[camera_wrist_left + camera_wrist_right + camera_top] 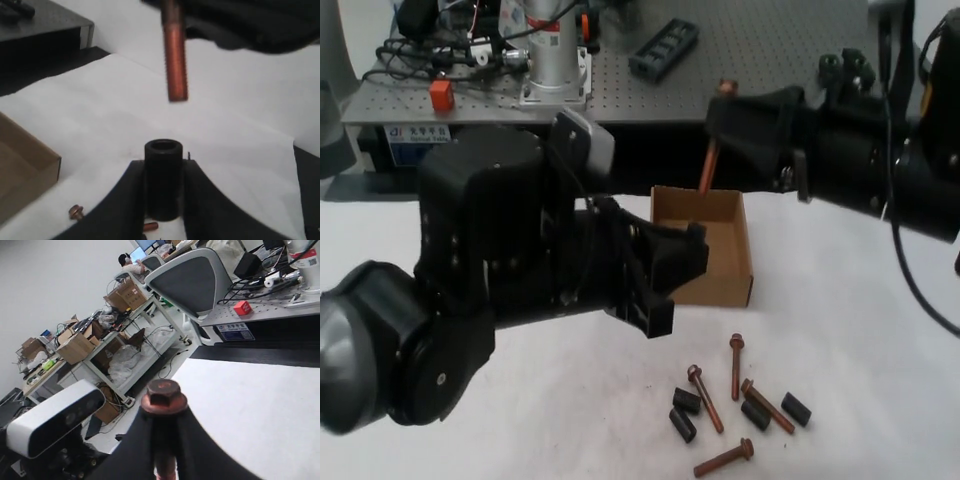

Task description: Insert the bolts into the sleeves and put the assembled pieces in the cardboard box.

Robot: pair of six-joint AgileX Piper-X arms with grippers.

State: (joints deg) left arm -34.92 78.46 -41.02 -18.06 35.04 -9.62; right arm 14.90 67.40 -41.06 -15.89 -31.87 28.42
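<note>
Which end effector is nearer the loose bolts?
Left. The left end effector, gripping a sleeve, sits low by the box, just back from the loose bolts. The right end effector holds a bolt higher up, above the sleeve, farther from them.

Left arm (480, 270): black blocky housings showing small screws; a rounded grey cap (345, 350) bulging at one joint; a white-and-grey camera (588, 142) sitting on the wrist. Right arm (880, 165): black, a thin black cable (912, 275) hanging beside it. Left fingers (122, 205): black, smooth, curving, tapering toward the tips.
</note>
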